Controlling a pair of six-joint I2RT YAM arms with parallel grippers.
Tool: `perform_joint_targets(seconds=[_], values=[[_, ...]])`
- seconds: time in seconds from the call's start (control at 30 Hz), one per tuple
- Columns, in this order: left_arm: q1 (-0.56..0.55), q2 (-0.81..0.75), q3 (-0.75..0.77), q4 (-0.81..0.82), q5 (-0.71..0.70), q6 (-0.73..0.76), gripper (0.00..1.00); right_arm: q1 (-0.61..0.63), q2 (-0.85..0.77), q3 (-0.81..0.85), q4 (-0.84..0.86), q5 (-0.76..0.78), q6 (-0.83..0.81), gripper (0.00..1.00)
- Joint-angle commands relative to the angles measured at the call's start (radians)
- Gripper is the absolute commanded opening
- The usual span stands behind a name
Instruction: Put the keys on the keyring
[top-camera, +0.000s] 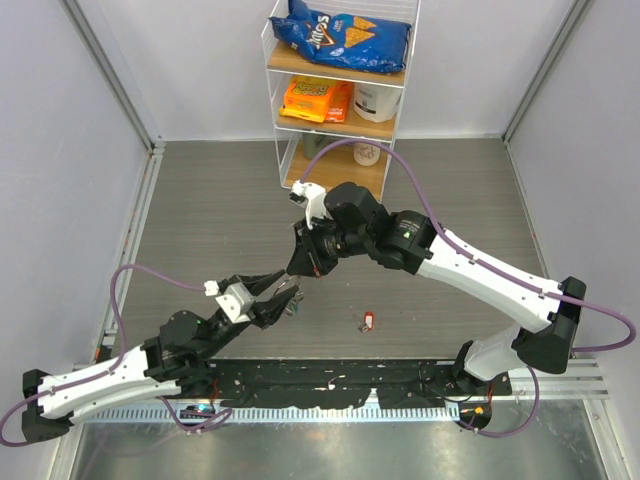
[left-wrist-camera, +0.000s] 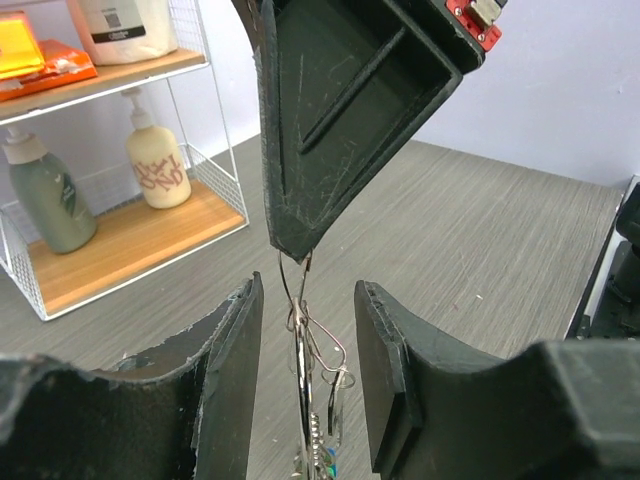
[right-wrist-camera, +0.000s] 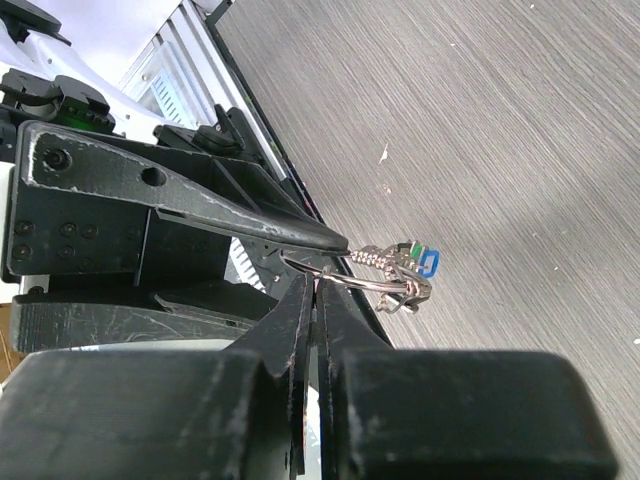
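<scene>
Nearest to the arm bases, one key with a red head (top-camera: 368, 321) lies loose on the surface (top-camera: 200, 210), alone and well apart from the rest. It is too small in the top view to tell surely which way its long axis points.

A little farther in and to the left of it is the left claw (top-camera: 289, 299). Its jaws are spread, one on each side of the keyring (left-wrist-camera: 296, 305), and in the left wrist view neither jaw seems to touch the wire. It holds nothing.

The keyring hangs in the air between the two claws, above the surface. Its plane is seen edge-on from the left wrist, so the wire runs about upright there. Below it hang the keys (right-wrist-camera: 425, 262) already threaded, one with a blue head and one with a green head.

Just behind is the right claw (right-wrist-camera: 312, 285). It comes down from the far side, with its jaws pressed together on the top of the keyring, so this claw alone carries the ring.

The relation that matters for the coming move is probably this: the red key lies to the right of both claws and a bit nearer to the bases. Both tips are about equally near to it, but only the left claw is free. It would need to turn right and go down to the surface.

Farthest away stands a wire shelf (top-camera: 296, 62) with snacks and bottles, which has no part in the task.
</scene>
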Motion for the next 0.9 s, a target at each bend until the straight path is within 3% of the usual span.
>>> perform_joint_targets(seconds=[0.0,0.17,0.43,0.87], values=[[-0.002,-0.024,-0.005,0.066,0.002,0.037,0.47,0.004,-0.052,0.040,0.031,0.007,0.007,0.06],[-0.002,-0.013,-0.004,0.069,0.002,0.038,0.44,0.004,-0.059,0.036,0.030,0.007,0.005,0.05],[-0.002,-0.019,-0.004,0.069,0.012,0.037,0.32,0.004,-0.058,0.035,0.034,0.005,0.007,0.06],[-0.002,-0.044,-0.016,0.084,0.001,0.031,0.33,0.008,-0.052,0.035,0.039,0.042,0.039,0.06]])
